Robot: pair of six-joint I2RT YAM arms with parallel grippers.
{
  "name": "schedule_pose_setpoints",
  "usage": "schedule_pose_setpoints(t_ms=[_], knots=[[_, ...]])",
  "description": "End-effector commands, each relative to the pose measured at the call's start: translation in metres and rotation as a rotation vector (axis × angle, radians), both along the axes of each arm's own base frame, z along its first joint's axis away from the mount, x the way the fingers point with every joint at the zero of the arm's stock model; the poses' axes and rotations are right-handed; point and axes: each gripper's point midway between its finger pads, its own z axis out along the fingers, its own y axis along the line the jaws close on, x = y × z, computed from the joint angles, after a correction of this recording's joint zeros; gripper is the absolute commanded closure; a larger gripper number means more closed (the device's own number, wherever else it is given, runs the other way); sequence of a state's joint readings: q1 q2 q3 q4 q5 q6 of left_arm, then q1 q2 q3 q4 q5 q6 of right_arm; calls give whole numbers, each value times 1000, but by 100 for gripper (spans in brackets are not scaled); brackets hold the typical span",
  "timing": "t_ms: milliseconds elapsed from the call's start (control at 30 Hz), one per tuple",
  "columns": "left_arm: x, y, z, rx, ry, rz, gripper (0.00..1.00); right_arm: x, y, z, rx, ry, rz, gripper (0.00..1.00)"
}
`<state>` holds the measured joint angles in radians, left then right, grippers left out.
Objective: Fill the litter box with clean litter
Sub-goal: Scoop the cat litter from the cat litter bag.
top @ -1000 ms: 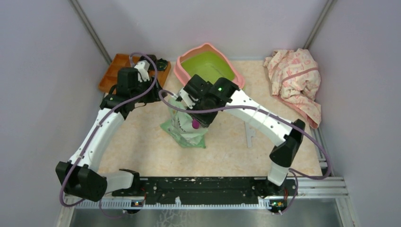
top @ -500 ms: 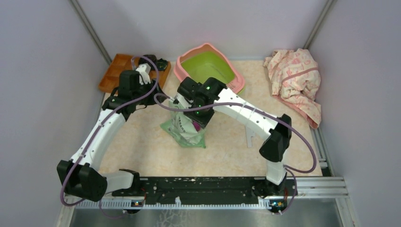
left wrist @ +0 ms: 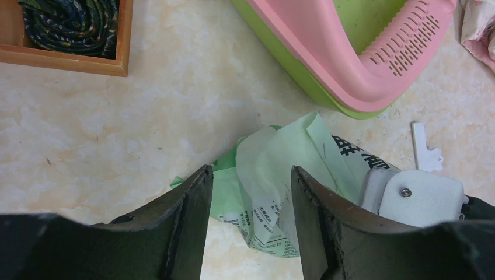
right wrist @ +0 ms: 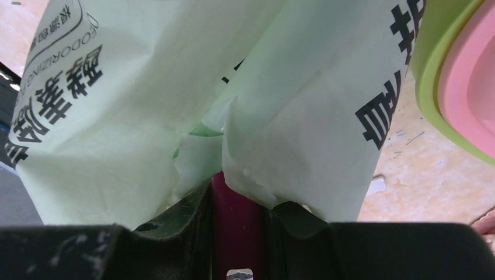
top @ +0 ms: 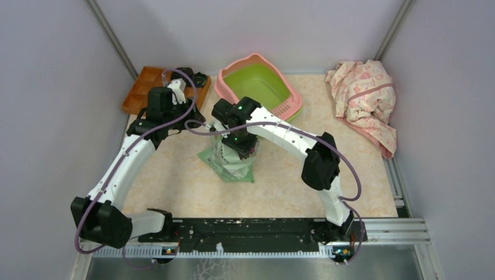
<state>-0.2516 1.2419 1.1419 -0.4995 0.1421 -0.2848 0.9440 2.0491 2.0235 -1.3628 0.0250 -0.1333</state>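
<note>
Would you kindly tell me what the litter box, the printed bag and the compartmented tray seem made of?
The litter box looks like moulded plastic, smooth and slightly glossy, with clean slots in its pink rim. The bag seems thin plastic film, perhaps coated paper: it creases sharply. The tray looks like finished wood, orange-brown with square-cut walls.

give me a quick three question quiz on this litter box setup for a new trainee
1. True or false: the litter box is already filled.
2. Which one is clamped on a magenta piece at the bag? A left gripper, B right gripper, C neither.
3. Fill in: in the top view, the wooden tray lies to the ___ of the litter box.
Key: 1 false, its basin shows bare. 2 B; the left gripper is open. 3 left.
</note>
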Motion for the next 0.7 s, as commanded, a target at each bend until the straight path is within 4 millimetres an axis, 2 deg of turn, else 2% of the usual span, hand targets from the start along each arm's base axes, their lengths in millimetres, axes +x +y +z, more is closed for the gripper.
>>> schedule_pose_setpoints(t_ms=[0, 267, 500, 667], knots=[[4, 3, -2, 16, -15, 3, 42, 16, 21, 2, 63, -25, 17, 100], [4, 7, 0, 27, -25, 18, 43, 20, 41, -10, 127, -28, 20, 100], [3, 10, 1, 36, -27, 27, 43, 0, 30, -34, 240, -55, -42, 100], [3, 9, -5, 30, -10, 29, 43, -4, 45, -47, 326, -47, -49, 100]])
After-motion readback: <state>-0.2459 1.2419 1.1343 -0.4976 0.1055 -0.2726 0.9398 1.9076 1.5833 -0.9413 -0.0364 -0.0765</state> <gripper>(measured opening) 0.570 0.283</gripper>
